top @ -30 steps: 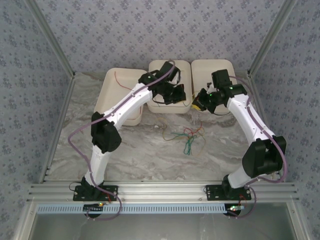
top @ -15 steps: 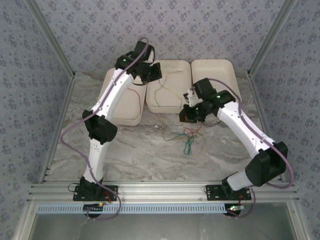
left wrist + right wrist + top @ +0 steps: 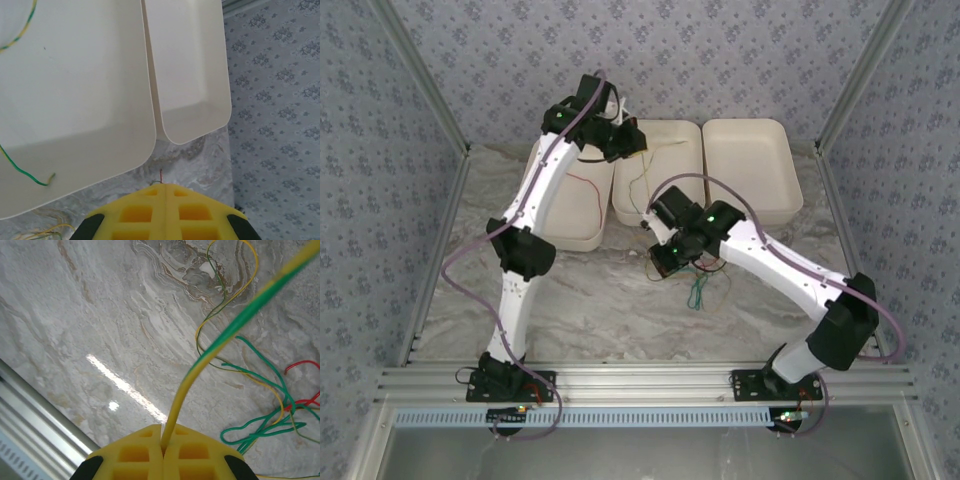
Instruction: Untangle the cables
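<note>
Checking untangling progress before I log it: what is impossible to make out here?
Top view: tangled cables partly hidden under the right gripper.
Right wrist: held yellow-green cable, far end cut off by the frame edge.
Left wrist: red strand beyond the left gripper, too thin to trace.

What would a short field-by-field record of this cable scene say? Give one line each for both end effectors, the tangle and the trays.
left end effector: shut, yellow-green cable pinched at its seam
right end effector: shut on yellow-green cable
tangle: red, green and yellow strands on the marble table
white trays: three in a row; middle one holds a yellow-green strand
</note>
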